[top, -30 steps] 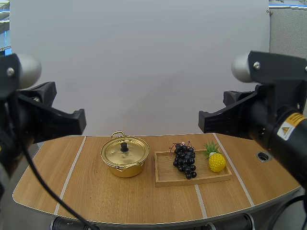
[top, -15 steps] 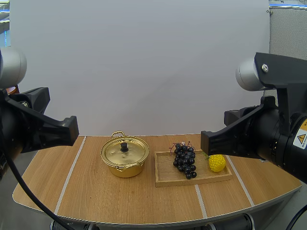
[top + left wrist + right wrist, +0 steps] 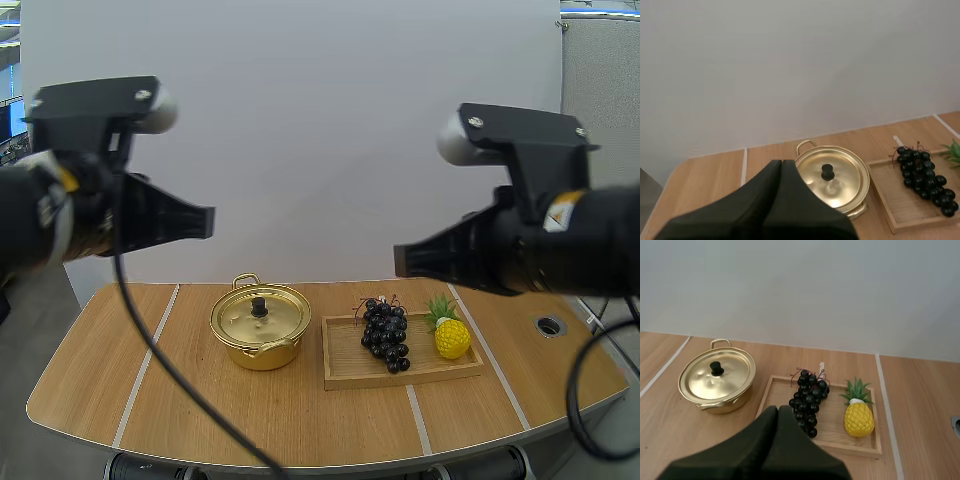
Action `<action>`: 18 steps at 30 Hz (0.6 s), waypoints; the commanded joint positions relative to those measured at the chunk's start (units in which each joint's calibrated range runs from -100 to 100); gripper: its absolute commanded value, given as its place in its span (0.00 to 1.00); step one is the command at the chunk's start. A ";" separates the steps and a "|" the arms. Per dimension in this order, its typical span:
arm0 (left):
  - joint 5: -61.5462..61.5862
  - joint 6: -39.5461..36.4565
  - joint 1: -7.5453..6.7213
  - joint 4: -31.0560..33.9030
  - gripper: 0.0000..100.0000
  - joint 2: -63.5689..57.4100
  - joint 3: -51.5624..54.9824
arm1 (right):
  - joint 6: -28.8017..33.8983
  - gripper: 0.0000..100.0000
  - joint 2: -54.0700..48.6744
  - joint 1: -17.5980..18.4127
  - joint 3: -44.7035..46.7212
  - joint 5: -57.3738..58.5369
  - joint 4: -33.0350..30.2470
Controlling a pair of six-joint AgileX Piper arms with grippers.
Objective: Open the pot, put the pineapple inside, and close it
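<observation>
A gold pot (image 3: 260, 328) with its lid on and a black knob (image 3: 259, 305) stands left of centre on the table. The yellow pineapple (image 3: 451, 337) lies on its side on the right end of the wooden tray (image 3: 350, 372). My left gripper (image 3: 203, 221) hangs high above the table's left side, well clear of the pot. From the left wrist its fingers (image 3: 781, 163) lie together as one dark wedge, with the pot (image 3: 832, 176) beyond them. My right gripper (image 3: 402, 262) hovers high over the tray, shut (image 3: 777, 409), with the pineapple (image 3: 858, 417) off to one side.
A bunch of dark grapes (image 3: 385, 335) lies on the tray between the pot and the pineapple. A round hole (image 3: 548, 325) is set in the table at the far right. White lines cross the wooden top.
Both arms have risen and swung inward over the table. The right gripper no longer covers the pineapple's leaves. Pot, grapes and pineapple have not moved.
</observation>
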 commanded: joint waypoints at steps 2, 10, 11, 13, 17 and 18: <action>-4.33 1.66 0.08 -2.52 0.00 9.80 -0.15 | -0.17 0.00 8.06 -0.26 -0.20 -0.34 -0.21; -7.88 4.00 0.08 -2.52 0.00 19.84 -0.15 | -0.17 0.00 17.66 -0.26 -0.20 -0.51 -0.21; -7.88 4.00 0.08 -2.52 0.00 20.87 -0.15 | -0.17 0.00 18.07 -0.26 -0.20 -0.51 -0.21; -7.88 4.00 0.08 -2.52 0.00 22.56 -0.15 | -0.17 0.00 18.53 -0.26 -0.20 -1.09 -0.21; -7.88 3.87 0.08 -2.52 0.02 24.56 -0.15 | -0.17 0.00 18.53 -0.26 -0.20 -1.05 -0.34; -7.69 3.87 0.08 -2.52 0.06 25.11 -0.15 | -0.17 0.00 18.53 -0.26 -0.20 -1.05 -0.43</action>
